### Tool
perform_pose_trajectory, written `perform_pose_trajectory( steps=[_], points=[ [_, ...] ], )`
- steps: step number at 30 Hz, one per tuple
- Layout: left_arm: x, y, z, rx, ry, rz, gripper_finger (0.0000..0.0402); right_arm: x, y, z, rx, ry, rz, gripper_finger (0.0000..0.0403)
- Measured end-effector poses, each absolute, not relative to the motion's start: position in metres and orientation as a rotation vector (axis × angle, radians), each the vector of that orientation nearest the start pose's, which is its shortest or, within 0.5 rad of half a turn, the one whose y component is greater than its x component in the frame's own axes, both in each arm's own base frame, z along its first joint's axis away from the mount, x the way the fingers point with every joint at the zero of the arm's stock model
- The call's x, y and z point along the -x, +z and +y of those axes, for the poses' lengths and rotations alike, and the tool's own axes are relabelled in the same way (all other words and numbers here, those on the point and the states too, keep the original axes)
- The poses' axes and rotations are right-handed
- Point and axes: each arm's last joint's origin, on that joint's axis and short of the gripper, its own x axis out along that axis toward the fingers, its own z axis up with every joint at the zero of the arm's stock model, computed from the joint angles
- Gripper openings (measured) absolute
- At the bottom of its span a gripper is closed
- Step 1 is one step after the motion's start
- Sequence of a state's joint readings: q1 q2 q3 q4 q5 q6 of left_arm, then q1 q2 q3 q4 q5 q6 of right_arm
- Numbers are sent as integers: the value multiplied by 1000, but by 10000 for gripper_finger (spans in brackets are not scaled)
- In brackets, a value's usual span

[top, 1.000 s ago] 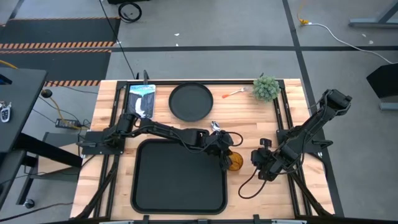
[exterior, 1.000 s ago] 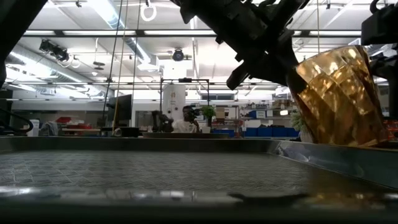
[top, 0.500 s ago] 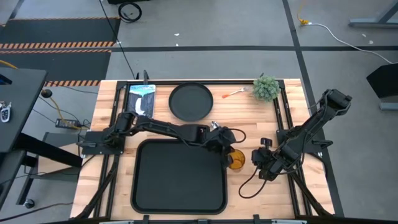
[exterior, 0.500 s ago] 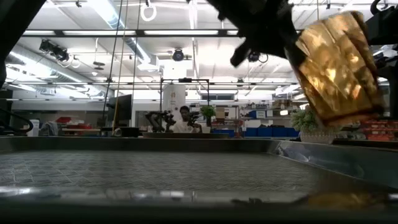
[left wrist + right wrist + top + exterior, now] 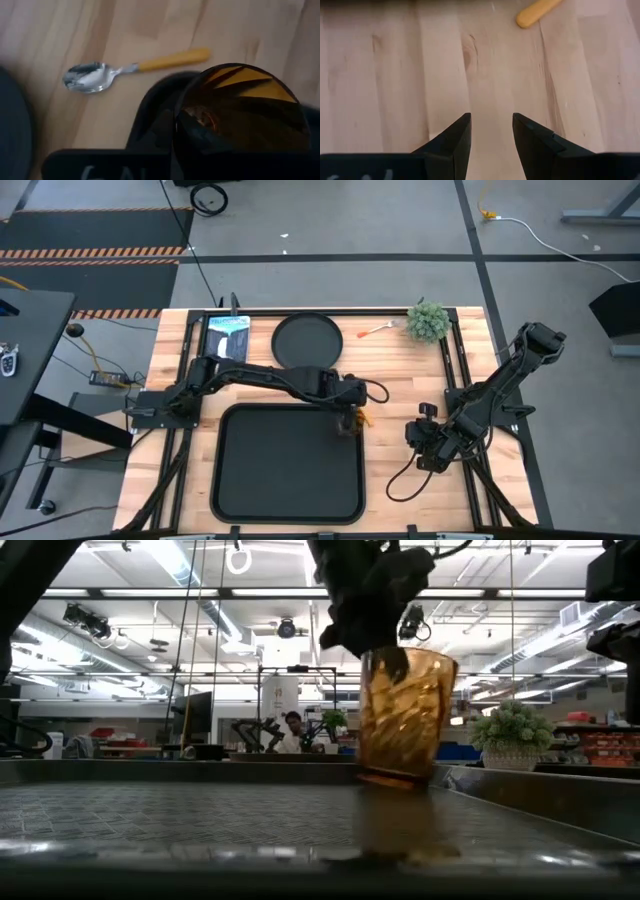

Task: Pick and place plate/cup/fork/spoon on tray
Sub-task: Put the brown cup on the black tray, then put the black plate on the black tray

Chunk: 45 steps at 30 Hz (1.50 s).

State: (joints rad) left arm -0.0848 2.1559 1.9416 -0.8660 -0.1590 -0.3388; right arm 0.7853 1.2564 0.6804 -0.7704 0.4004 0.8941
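— While the left hand (image 5: 385, 635) was carrying the cup (image 5: 403, 718), where exactly was the cup?

— It hung upright over the tray (image 5: 288, 463), near the far right corner, and the low view showed its base just above the tray floor or barely touching; I could not tell which. The left hand was clamped on the cup's rim, one finger reaching down inside.

— And the other pieces?

— The plate (image 5: 307, 343) sat on the desk (image 5: 400, 370) beyond the tray, well apart from it. The spoon (image 5: 131, 73) lay on the wood just outside the tray's corner, close to the cup. The fork (image 5: 375, 331) lay farther off, between the plate and a small potted plant (image 5: 427, 321). None of the three was on the tray.

— What was the right arm doing?

— It waited at the desk's right side, the right hand (image 5: 489, 134) pointing at bare wood with its fingers apart and holding nothing.

— How should that step have been finished well?

— In my judgement, the cup wanted lowering straight down until its base sat flat, and only then should the fingers have parted. A light tumbler held by the rim would tip easily, so the hand needed to lift clear vertically, without dragging the inner finger against the wall.

— Any worry about placement?

— So close to the raised edge, a sideways nudge could have propped it crooked.
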Motion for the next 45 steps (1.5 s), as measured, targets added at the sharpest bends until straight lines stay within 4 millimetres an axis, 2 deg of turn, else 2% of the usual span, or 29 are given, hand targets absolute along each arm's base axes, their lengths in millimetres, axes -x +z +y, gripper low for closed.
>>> perform_pose_trajectory(
  steps=[10, 19, 23, 26, 30, 35, 39, 45],
  points=[
    [-465, 243, -31, 218, 239, 1035, 18, -148, 180, 132, -38, -179, 1115, 151],
    [-464, 243, -34, 211, 240, 1036, 103, -149, 180, 132, -13, -166, 1118, 151],
    [-463, 242, -34, 204, 236, 1048, 125, -150, 179, 130, -8, -164, 1130, 151],
    [-462, 249, -34, 173, 223, 1072, 128, -149, 179, 129, -5, -157, 1151, 151],
    [-459, 270, -31, 138, 201, 1056, 124, -148, 181, 126, -9, -169, 1153, 151],
    [-458, 291, -30, 58, 179, 1019, 121, -149, 187, 118, -24, -174, 1138, 151],
    [-459, 292, -25, -51, 262, 996, 121, -151, 194, 107, -9, -185, 1123, 150],
    [-459, 292, 3, -122, 276, 1018, 121, -158, 205, 80, -9, -242, 1078, 140]
  ],
)
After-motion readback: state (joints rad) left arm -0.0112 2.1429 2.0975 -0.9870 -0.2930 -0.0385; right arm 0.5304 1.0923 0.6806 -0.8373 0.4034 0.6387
